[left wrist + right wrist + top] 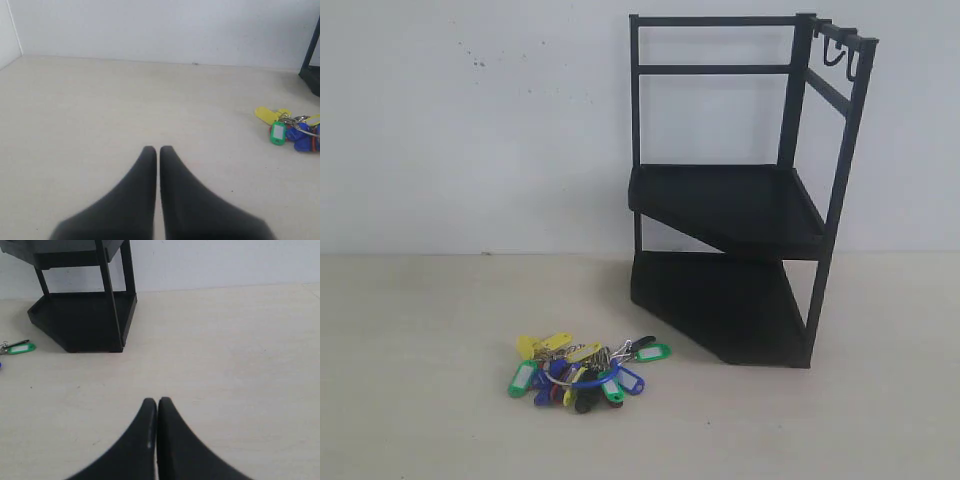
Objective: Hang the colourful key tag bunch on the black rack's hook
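Left tool (158,149) and right tool (157,401) clenched empty; key tag bunch (582,368) lies clear of black rack (740,200)

Key tag bunch (297,135) cut by left wrist view's edge, black rack (80,320) top cropped in right wrist view

The left claw (158,149) and right claw (157,400) are smooth matte black, curving and tapering to rounded tips.

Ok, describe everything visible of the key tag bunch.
The colourful key tag bunch lies loose on the table, left of the black rack in the exterior view, apart from it. Plastic-looking tags in green, blue, yellow, red and black splay from metal rings and a blue loop. Only the table touches it.
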